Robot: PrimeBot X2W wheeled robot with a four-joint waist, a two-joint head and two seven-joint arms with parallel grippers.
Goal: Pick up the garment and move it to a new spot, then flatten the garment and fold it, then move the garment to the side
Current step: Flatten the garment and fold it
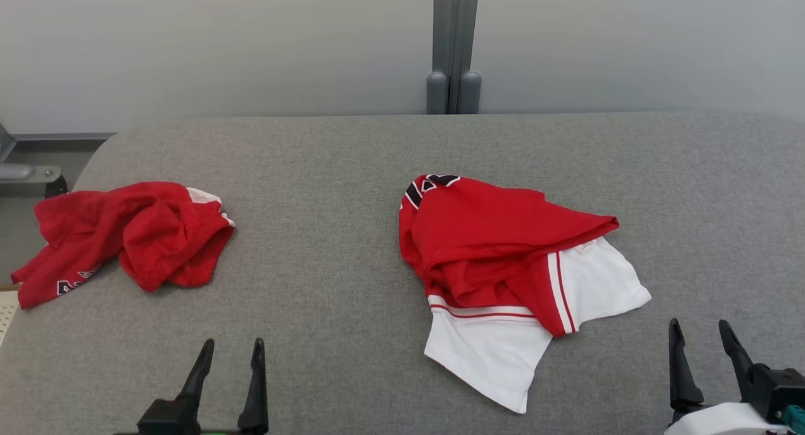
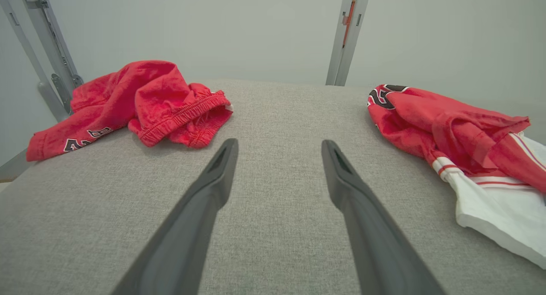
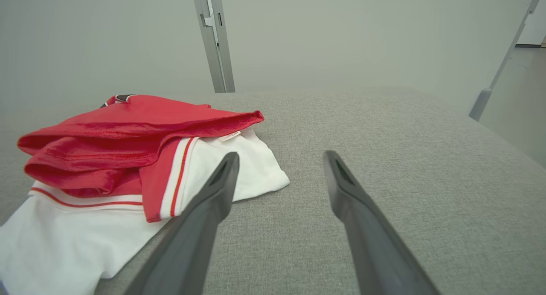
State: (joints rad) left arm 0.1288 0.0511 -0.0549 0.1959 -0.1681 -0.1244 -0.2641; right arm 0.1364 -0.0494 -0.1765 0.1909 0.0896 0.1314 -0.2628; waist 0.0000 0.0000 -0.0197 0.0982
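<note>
Two crumpled garments lie on the grey cloth-covered table (image 1: 327,158). A red-and-white garment (image 1: 497,246) (image 2: 448,124) (image 3: 128,133) sits right of centre, its red part bunched over white panels with red stripes. A mostly red garment (image 1: 138,234) (image 2: 145,99) with dark lettering lies at the table's left edge. My left gripper (image 1: 233,344) (image 2: 279,143) is open near the front edge, between the two garments and touching neither. My right gripper (image 1: 699,325) (image 3: 281,155) is open at the front right, just right of the white hem, holding nothing.
A pale wall with a grey upright post (image 1: 453,45) stands behind the table. A metal bracket (image 1: 25,171) sits off the left edge, past the rounded corner. Bare grey cloth stretches across the middle and the right side (image 3: 405,158).
</note>
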